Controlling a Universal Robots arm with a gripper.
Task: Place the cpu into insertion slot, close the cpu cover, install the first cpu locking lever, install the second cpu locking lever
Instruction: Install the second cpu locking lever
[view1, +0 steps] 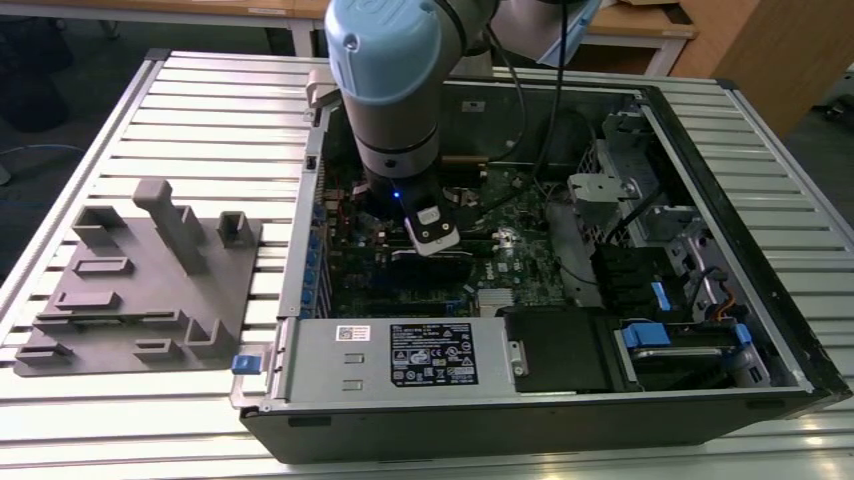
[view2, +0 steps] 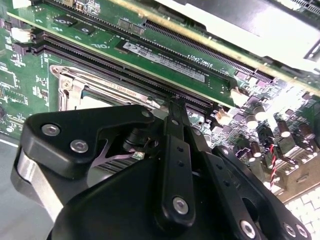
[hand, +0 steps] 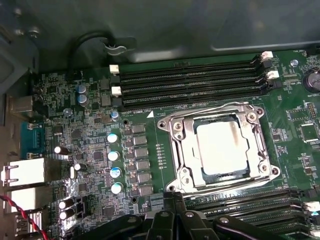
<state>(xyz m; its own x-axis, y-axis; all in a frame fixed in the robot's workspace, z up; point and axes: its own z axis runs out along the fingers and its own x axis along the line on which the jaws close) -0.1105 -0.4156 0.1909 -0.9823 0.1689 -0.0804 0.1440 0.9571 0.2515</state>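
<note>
In the first wrist view the cpu (hand: 222, 149), a dull silvery square, lies in the insertion slot (hand: 176, 127) on the green board. The cpu cover (hand: 186, 152), a thin metal frame, lies flat around it. Thin wire levers run along two sides of the slot; whether they are latched I cannot tell. My gripper (hand: 180, 220) hovers just beside the slot's edge, its black fingers (hand: 170, 220) pressed together with nothing between them. In the second wrist view the gripper (view2: 176, 107) points at the board next to the slot's metal rim (view2: 67, 85). In the exterior view the gripper (view1: 434, 238) hangs inside the open computer case (view1: 747, 250).
Long black memory slots (hand: 190, 80) flank the socket on two sides. Upright capacitors (hand: 114, 156) and rear ports (hand: 25, 172) stand nearby. A power supply box (view1: 400, 355) and drive bays (view1: 667, 340) fill the case's near end. A grey fixture plate (view1: 134, 290) lies at the exterior view's left.
</note>
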